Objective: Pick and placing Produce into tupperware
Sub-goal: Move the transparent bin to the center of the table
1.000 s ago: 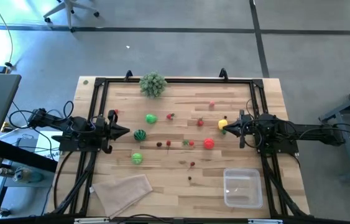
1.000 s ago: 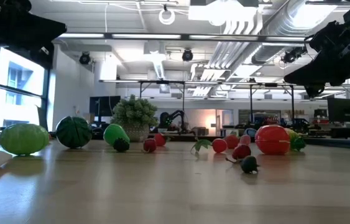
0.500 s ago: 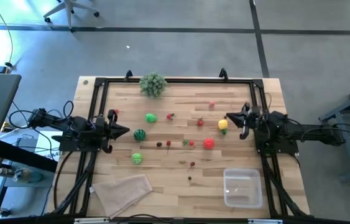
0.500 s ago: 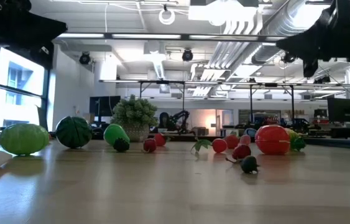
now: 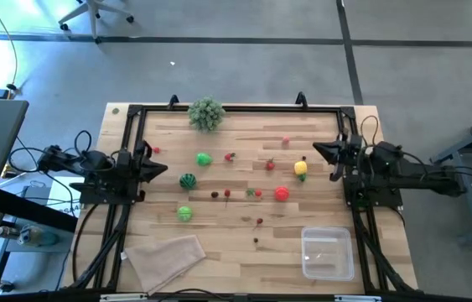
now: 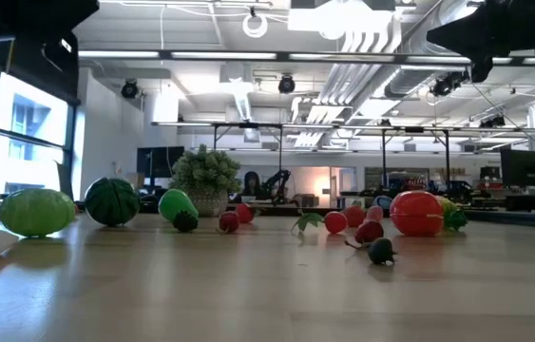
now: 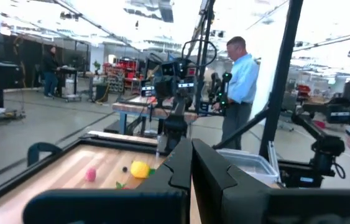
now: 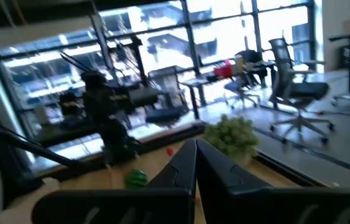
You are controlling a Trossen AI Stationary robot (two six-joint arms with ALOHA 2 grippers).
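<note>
Left gripper (image 5: pixel 158 170): hanging at the table's left edge, fingers (image 7: pixel 181 168) lying together, holding nothing.
Right gripper (image 5: pixel 321 151): hanging at the right edge, near the small yellow toy fruit (image 5: pixel 300 168); fingers (image 8: pixel 184 168) lying together, empty.
Produce: lying spread over the middle of the light wooden table (image 5: pixel 244 235), e.g. round red toy tomato (image 5: pixel 281 194), dark green striped ball (image 5: pixel 188 181), pale green ball (image 5: pixel 184 213); none in the box yet.
Tupperware: clear rectangular plastic container w/ rounded corners (image 5: pixel 328 253) sitting at the near right corner, looking empty.
Handling: pieces prob. light, hard, smooth, rolling easily; I am judging to take across the widest part, from above.
Other: bushy grey-green plant (image 5: pixel 206 113) at far edge, beige folded cloth (image 5: pixel 167 256) near left.
</note>
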